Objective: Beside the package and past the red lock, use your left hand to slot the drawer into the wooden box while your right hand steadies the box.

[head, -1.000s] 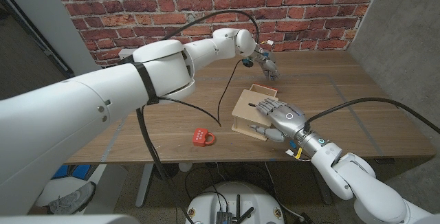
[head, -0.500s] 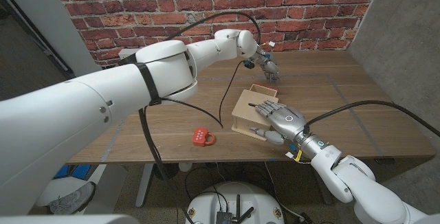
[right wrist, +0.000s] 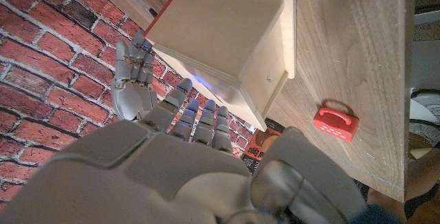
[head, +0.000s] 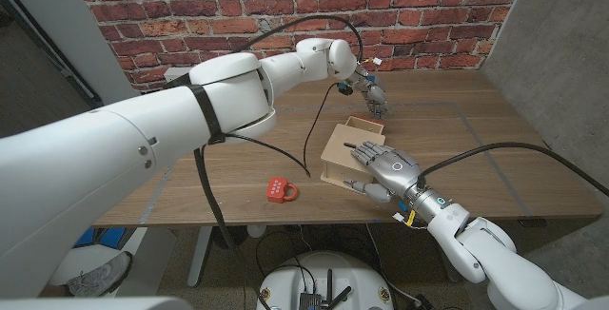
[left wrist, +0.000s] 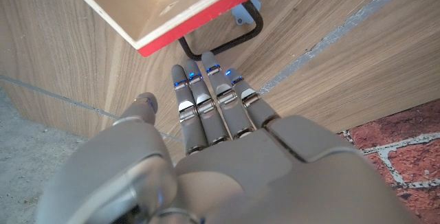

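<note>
We see the wooden box (head: 343, 153) on the bench (head: 495, 148), our right hand (head: 388, 169) resting on it; our left hand (head: 372, 97), released, hovers just beyond its drawer (left wrist: 199, 19).

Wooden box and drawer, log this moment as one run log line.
left robot hand: open, behind drawer | drawer: partly in wooden box | right robot hand: resting on box | red lock: on table

A wooden bench (head: 238, 172) carries the things. On it sit a wooden box (head: 344, 148) and a red lock (head: 281, 190), well apart.
</note>
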